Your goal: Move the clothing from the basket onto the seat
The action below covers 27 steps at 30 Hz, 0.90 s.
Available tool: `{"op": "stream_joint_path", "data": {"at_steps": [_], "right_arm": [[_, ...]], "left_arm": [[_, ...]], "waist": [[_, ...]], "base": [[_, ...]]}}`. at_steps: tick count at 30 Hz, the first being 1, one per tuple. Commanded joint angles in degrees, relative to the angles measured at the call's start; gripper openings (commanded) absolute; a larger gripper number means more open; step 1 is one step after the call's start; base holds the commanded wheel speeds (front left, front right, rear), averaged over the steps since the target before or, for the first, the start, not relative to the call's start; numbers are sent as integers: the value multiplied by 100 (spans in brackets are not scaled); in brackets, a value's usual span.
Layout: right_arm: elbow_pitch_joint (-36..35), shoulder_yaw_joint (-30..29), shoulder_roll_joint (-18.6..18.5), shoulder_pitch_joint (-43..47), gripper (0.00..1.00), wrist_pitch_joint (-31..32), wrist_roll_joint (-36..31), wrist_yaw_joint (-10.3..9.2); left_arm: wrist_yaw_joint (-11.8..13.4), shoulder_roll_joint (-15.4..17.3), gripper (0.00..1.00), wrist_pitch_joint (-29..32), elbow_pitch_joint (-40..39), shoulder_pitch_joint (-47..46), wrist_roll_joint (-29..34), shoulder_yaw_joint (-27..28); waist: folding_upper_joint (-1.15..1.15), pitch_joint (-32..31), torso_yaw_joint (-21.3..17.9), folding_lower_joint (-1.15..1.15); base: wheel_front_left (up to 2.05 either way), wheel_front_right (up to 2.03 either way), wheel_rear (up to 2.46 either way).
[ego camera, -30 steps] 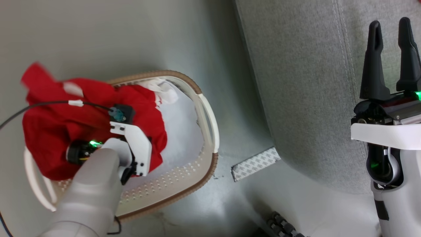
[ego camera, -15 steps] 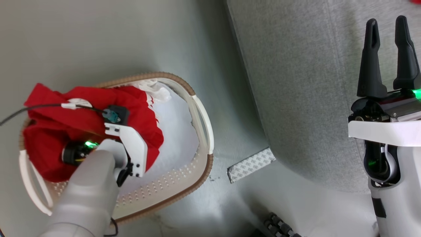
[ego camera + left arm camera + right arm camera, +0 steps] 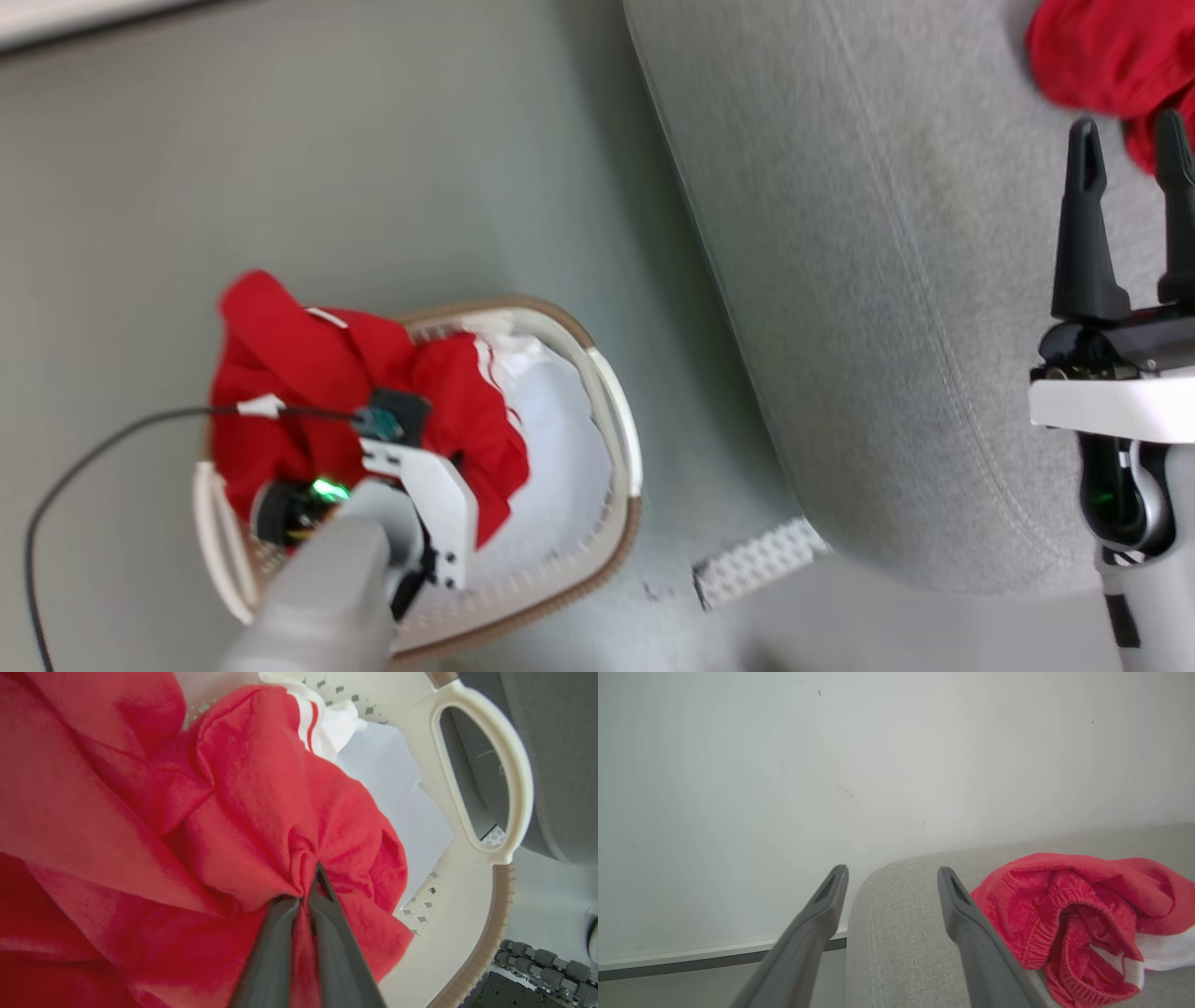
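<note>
A heap of red clothing (image 3: 308,373) with white striped trim lies in the white basket (image 3: 624,439) with its tan rim, on the floor at lower left. In the left wrist view my left gripper (image 3: 309,879) is shut on a bunched fold of this red clothing (image 3: 261,812), inside the basket (image 3: 509,812). The light-grey seat (image 3: 840,280) spans the right. My right gripper (image 3: 1131,140) hangs open and empty over it. Another red garment (image 3: 1092,56) rests on the seat beyond its fingertips; the right wrist view has that garment (image 3: 1064,914) right of the open gripper (image 3: 892,877).
White material (image 3: 560,467) covers the basket's bottom. A patterned white strip (image 3: 756,562) lies on the grey floor between basket and seat. A black cable (image 3: 84,467) loops off my left wrist. A pale wall (image 3: 878,765) stands behind the seat's end (image 3: 901,919).
My left gripper has shut on the red clothing in the basket. The head camera has shifted, bringing the garment on the seat into view. The right gripper stays open.
</note>
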Motion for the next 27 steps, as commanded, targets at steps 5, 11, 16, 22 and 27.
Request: {"op": "stream_joint_path", "data": {"at_steps": [5,11,16,22,27], "right_arm": [[130,-23,-262,238,100,0,-65,-13],[265,-82,-415,445,100,0,-27,-13],[339,-132,-494,635,100,0,-9,-13],[391,-176,-570,839,100,0,-1,-13],[456,-174,-580,1065,100,0,12,-13]], "left_arm": [[-16,-92,0,-208,-388,486,-501,-339],[-12,-107,0,-318,-813,787,-1014,-791],[-10,-107,0,-474,-1047,955,-1392,-1138],[-10,-107,0,-744,-1229,1055,-1638,-1426],[-10,-107,0,-976,-1448,1091,-1790,-1654]], "waist": [[0,-993,512,0],[0,-1542,746,0],[0,-1957,893,0],[0,-2384,1046,0],[0,-2802,1240,0]], "base": [[0,0,0],[0,0,0],[0,0,0],[0,0,0],[0,0,0]]}}
